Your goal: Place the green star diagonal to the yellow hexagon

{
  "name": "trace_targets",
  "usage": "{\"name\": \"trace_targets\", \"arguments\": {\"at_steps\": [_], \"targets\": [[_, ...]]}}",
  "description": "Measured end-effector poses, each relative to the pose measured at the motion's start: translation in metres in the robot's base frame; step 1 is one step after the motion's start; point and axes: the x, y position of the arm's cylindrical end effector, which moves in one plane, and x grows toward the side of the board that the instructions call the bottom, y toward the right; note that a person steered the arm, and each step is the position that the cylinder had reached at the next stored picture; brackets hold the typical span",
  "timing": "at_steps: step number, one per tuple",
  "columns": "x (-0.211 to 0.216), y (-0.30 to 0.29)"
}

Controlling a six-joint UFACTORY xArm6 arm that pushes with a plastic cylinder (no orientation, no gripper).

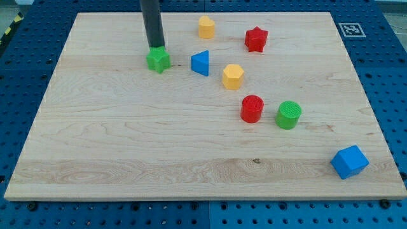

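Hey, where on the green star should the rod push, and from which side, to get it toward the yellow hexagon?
Judging by the layout, push the green star on its left face, coming from the view's left. My tip sits at its top edge now. The blue triangle lies between it and the yellow hexagon, so steer slightly below that.

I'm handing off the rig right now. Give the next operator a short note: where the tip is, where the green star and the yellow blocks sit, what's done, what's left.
My tip sits at the top edge of the green star, apparently touching it, on the board's upper left.
Two yellow blocks: one near the top edge, one mid-board; I take the mid-board one as the hexagon, though the shape is hard to confirm.
The blue triangle lies between the star and that block.
Done: tip is at the star.
Left: push the star to a spot diagonal to the hexagon, steering clear of the triangle.
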Motion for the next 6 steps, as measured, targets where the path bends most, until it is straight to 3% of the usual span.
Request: {"name": "trace_targets", "arguments": {"at_steps": [4, 6], "targets": [[0.164, 0.000], [0.198, 0.000]]}}
